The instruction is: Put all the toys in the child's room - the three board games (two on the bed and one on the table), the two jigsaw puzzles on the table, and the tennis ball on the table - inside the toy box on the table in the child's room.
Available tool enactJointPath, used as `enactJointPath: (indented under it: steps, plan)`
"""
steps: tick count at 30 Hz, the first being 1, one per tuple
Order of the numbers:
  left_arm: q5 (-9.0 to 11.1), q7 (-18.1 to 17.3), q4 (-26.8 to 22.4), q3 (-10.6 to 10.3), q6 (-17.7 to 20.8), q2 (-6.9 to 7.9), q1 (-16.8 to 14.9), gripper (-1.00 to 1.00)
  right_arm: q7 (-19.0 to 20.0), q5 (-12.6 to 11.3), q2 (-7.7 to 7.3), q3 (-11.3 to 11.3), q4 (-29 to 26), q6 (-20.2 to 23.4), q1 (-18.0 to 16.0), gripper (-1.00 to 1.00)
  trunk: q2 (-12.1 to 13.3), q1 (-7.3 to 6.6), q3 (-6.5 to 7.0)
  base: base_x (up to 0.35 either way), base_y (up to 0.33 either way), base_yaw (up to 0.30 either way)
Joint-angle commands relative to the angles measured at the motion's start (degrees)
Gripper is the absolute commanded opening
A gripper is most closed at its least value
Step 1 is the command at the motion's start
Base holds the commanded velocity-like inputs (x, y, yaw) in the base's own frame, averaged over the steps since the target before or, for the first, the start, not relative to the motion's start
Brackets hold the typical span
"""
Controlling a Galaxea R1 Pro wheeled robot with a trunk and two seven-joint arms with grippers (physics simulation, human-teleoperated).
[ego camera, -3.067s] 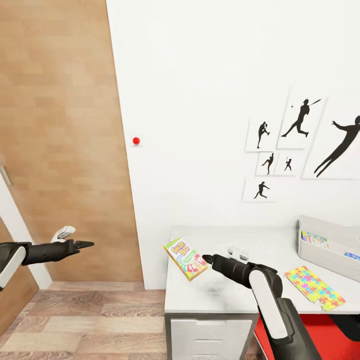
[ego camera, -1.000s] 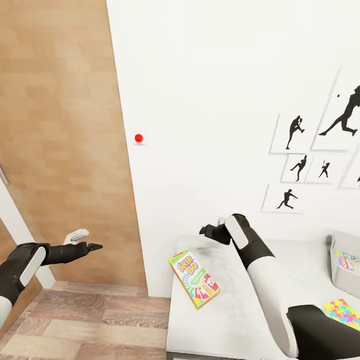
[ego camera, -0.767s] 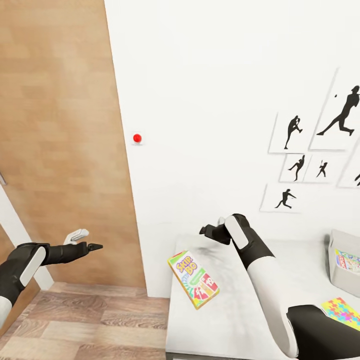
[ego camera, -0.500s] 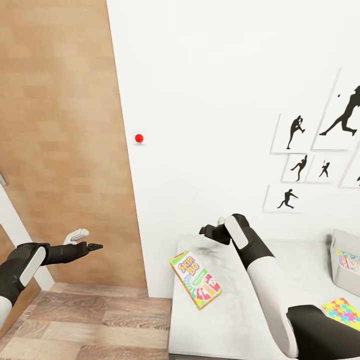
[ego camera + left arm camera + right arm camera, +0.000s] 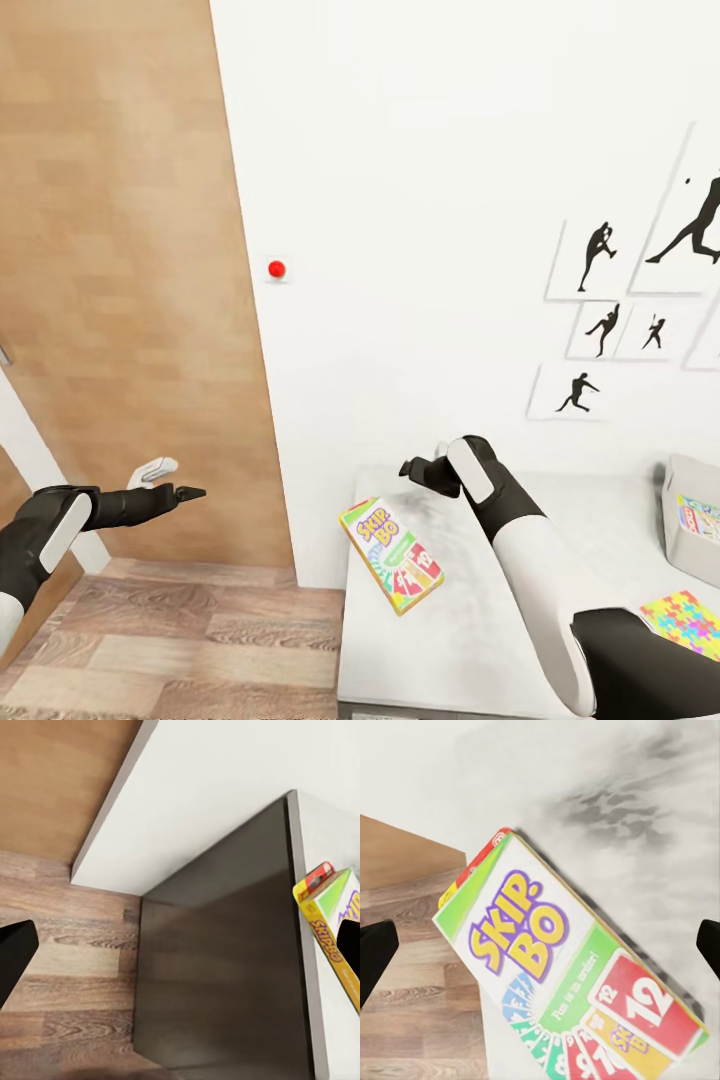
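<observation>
The right gripper (image 5: 418, 467) hangs above the table (image 5: 450, 640) with nothing between its fingers; in the right wrist view the two dark fingertips (image 5: 375, 958) sit at opposite edges of the picture, spread wide apart. Directly below and between those fingers lies the Skip-Bo board game (image 5: 566, 982), flat on the table with one corner jutting past the table's edge over the wood floor (image 5: 170, 640).

The left gripper (image 5: 190, 492) is held out over the floor, well apart from the table, beside the wooden door (image 5: 120, 280). Its fingers are also spread, empty, with the table's dark side panel (image 5: 225, 967) ahead of them.

Beyond the right arm, the toy box (image 5: 692, 520) stands on the table, and a jigsaw puzzle (image 5: 685, 622) lies flat near it.
</observation>
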Motion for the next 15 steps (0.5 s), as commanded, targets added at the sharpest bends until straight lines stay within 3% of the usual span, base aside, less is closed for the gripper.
enactJointPath:
  steps: [1, 15]
  plan:
    - [0.0, -0.2, 0.0, 0.1, 0.3, 0.0, -0.1, 1.0, -0.6, -0.6, 0.03, 0.2, 0.1, 0.1, -0.1, 1.0, -0.1, 0.04, -0.24, 0.0, 0.0, 0.0]
    - [0.0, -0.1, 0.0, 0.1, 0.4, 0.0, -0.1, 1.0, -0.6, -0.6, 0.05, 0.1, 0.8, -0.2, 0.0, 1.0, -0.1, 0.04, -1.56, 0.0, 0.0, 0.0]
